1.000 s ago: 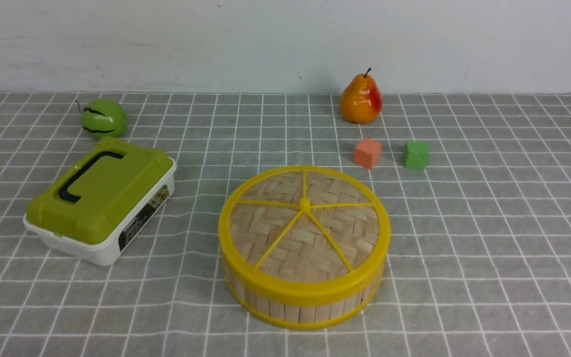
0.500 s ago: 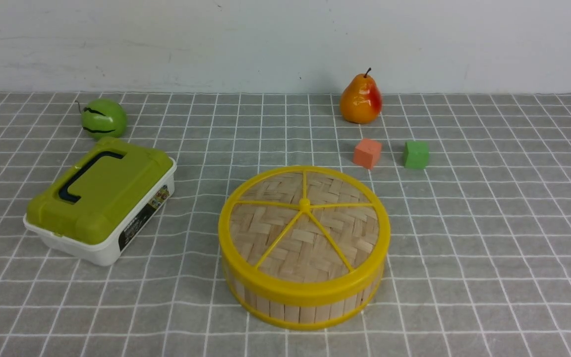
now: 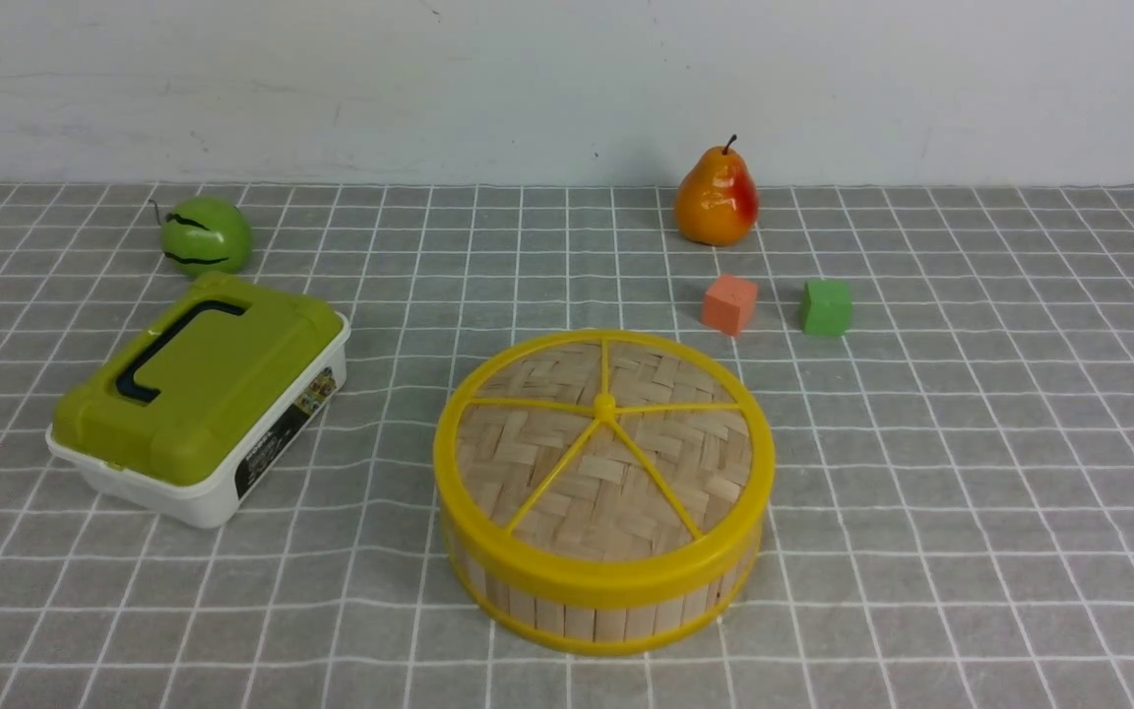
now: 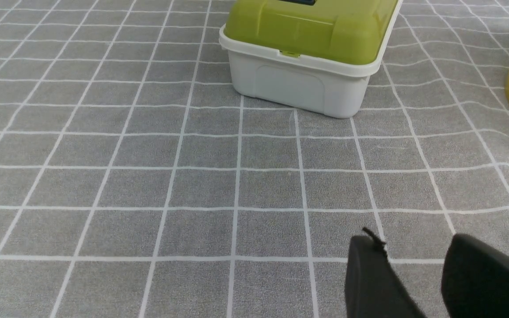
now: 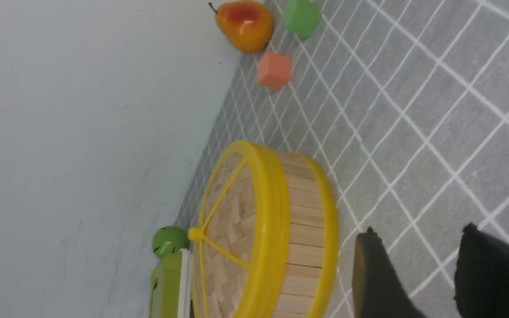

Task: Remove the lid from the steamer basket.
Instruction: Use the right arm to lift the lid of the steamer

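From the front view, we see the lid [image 3: 537,448] seated on the basket [image 3: 596,622], near the middle of the desk [image 3: 971,492]. Only this view gives us all five yellow spokes, with the knob [image 3: 605,407] at their centre.

Taking the basket as our dial's hub and twelve as straight ahead, we find the box [image 3: 222,379] at about ten o'clock, its green top closed and dark handle lying flat. The melon [image 3: 208,235] is just beyond it, between ten and eleven; we cannot tell whether they touch. The pear [image 3: 716,197] stands at about one, beyond the orange block [image 3: 729,304], and the green block [image 3: 827,307] sits between one and two.

Only the wrist views show us the end effectors. In the left one, the left end effector [image 4: 413,251] has its fingers apart, nothing between them. That view also gives us the box's plain white end and green latch, while the front view alone shows us its dark label. Of the basket we get just a slice there.

In the right wrist view, the right end effector [image 5: 418,247] is spread too, holding nothing. Here we see the lid's thick yellow rim side-on, the knob standing proud and the basket's slatted wall beneath.
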